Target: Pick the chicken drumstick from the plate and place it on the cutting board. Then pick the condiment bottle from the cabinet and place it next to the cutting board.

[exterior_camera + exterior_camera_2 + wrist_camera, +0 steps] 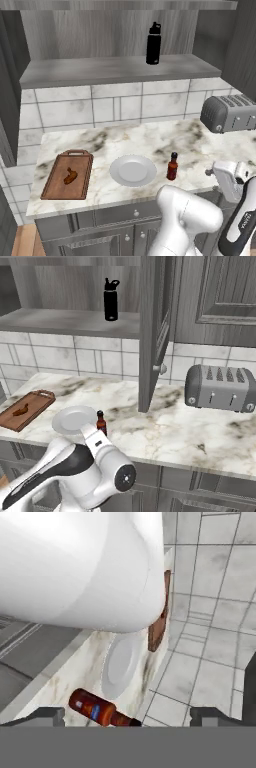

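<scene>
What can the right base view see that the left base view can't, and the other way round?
Right base view: an open cabinet door and the toaster's whole front.

Left base view: the cutting board's whole outline with its handle, and the open gripper.

Both: the chicken drumstick on the board, the bare plate, the condiment bottle standing beside it, and a black bottle on the shelf.

Flat, even, soft rendered light, moderately bright; no glare. The plate (pixel 133 170) casts no visible shadow on the marble counter (pixel 150 140). The shelf recess (pixel 120 70) above it looks dimmer. All 3 views are coarse, slightly blurred.
</scene>
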Motion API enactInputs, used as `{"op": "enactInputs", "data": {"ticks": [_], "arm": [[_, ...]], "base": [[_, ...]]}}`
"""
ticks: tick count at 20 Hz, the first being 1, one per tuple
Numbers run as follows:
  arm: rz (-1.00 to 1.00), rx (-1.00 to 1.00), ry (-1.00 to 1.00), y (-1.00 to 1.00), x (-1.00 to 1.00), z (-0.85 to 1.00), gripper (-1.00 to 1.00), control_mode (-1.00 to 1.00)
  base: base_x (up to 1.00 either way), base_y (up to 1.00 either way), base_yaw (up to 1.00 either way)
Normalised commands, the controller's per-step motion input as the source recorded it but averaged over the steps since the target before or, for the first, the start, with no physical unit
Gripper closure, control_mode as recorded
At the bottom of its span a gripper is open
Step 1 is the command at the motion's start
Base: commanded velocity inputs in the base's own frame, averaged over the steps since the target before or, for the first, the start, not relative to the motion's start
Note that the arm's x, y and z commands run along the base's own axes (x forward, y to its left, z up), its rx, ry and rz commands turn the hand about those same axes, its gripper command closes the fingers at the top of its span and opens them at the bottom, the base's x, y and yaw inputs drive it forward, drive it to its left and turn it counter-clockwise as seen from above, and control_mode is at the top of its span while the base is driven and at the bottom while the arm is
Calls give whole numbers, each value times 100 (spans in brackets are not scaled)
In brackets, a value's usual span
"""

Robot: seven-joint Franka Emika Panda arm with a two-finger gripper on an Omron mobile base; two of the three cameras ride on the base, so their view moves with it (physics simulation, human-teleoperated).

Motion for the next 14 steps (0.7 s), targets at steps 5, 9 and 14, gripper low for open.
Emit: {"op": "enactInputs", "data": {"ticks": [5,9,14], "arm": [[0,-38,-42,0,-32,74,-100,-100],[0,-36,-34,0,-34,64,-100,-100],[0,-32,-27,0,-34,67,-100,-100]], "base": [[0,0,0],[0,0,0],[0,0,0]]}}
